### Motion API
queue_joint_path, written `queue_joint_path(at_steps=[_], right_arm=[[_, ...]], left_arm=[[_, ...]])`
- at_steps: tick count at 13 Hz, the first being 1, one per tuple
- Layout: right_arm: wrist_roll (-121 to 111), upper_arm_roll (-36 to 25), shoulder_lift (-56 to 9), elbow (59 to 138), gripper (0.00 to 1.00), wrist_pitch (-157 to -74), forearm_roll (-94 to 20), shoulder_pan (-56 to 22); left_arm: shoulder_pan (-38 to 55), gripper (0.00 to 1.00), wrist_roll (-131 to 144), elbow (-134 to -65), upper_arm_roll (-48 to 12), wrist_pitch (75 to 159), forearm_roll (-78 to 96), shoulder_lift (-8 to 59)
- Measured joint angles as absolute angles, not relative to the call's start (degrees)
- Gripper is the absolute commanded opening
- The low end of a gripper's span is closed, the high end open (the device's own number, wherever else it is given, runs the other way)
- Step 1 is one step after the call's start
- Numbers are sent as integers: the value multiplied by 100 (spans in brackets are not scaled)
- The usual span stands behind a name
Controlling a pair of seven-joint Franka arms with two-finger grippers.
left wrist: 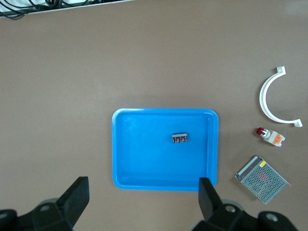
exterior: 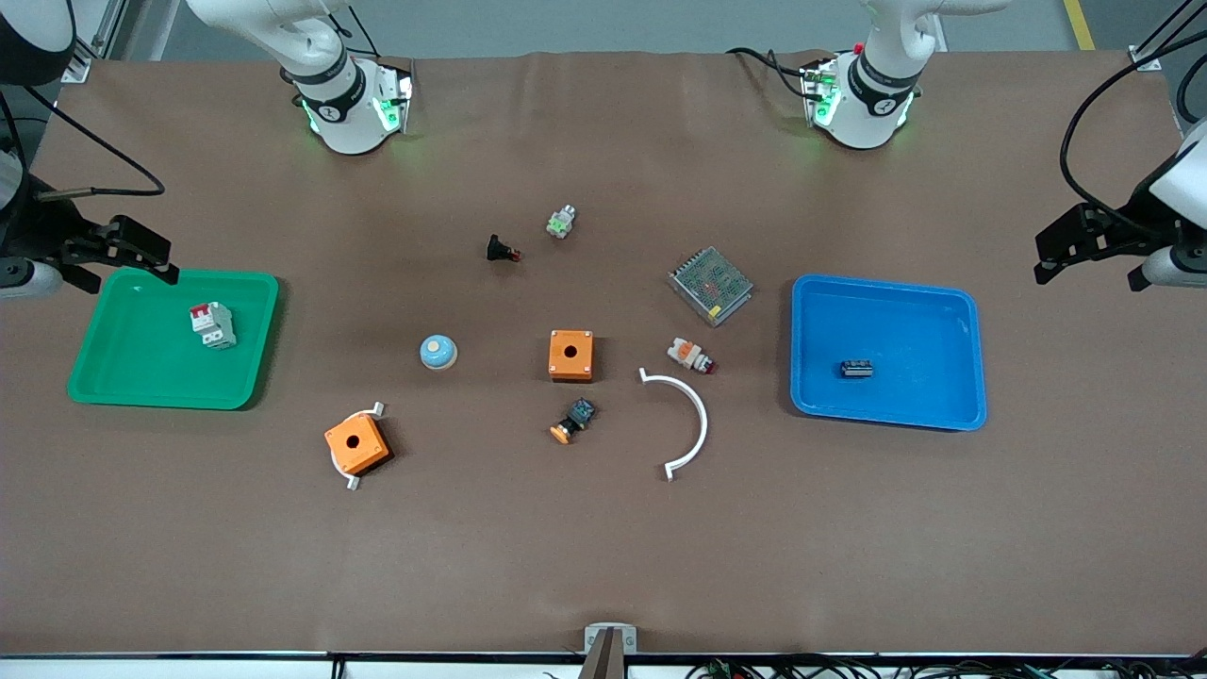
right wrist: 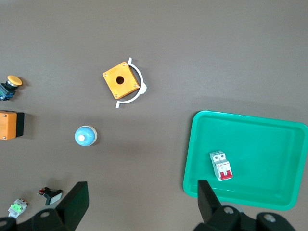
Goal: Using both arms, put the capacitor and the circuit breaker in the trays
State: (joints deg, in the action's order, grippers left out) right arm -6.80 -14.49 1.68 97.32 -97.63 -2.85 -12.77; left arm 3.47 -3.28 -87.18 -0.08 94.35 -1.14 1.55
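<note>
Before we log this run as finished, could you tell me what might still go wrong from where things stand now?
Little seems at risk. The capacitor lies in the blue tray and the circuit breaker in the green tray. The open right gripper hangs over the green tray's rim, so a low sweep could nudge it. The open left gripper is up near the table's end, by a looping black cable that might snag.

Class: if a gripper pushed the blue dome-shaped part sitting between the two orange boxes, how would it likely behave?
The blue dome-shaped part rests on a flat base, so it would probably slide, not roll. Its rounded top likely gives fingers little to grip.
</note>
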Motion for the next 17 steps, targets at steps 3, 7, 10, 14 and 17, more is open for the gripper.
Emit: queue_joint_path(at_steps=[3, 7, 10, 14, 17], right_arm=[[-652, -1454, 172, 9731, 100, -9759, -285, -1279], [-646, -1454, 201, 9722, 100, -9763, -285, -1280], [-640, -1351, 223, 9698, 100, -9776, -285, -1209], [-619, -645, 257, 9688, 100, -9749, -248, -554], [-618, -638, 263, 9579, 100, -9601, -211, -487]], left_arm=[[347, 100, -374, -8684, -8, 9390, -114, 156], [347, 100, -374, -8662, -8, 9389, -114, 156], [347, 100, -374, -8625, -8, 9389, -114, 156], [346, 100, -374, -8623, -8, 9385, -114, 156], [346, 100, -374, -8623, -8, 9384, -114, 157]])
